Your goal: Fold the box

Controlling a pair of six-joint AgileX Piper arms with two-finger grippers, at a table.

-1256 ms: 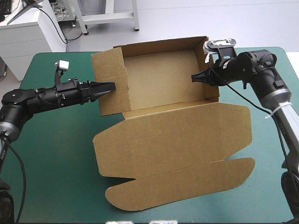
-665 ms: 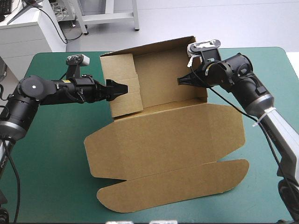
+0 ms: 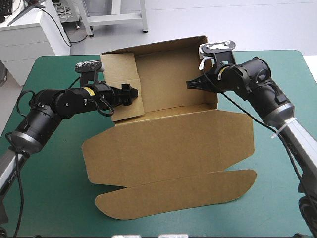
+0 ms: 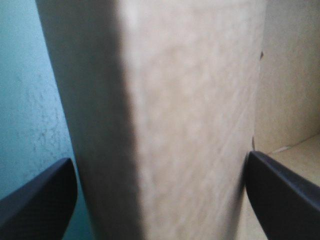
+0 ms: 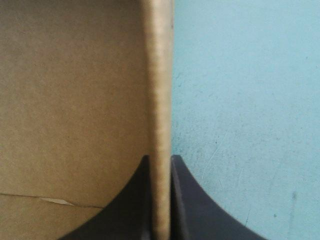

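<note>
Light, stiff box [image 3: 168, 144], likely dents; grip wall edges. Right jaws pinch one wall; left jaws, open, apparently straddle another.

The table [image 3: 54, 193] has a teal-green cover and fills most of the high view. Beyond its far edge lies a pale grey floor [image 3: 223, 20], smooth and evenly lit. At the far left stands a white desk [image 3: 27, 39], and a black cable [image 3: 60, 27] runs down its side. Near it stands a white metal frame [image 3: 115, 18] on thin legs. The light is soft, and the shadows are weak.
</note>
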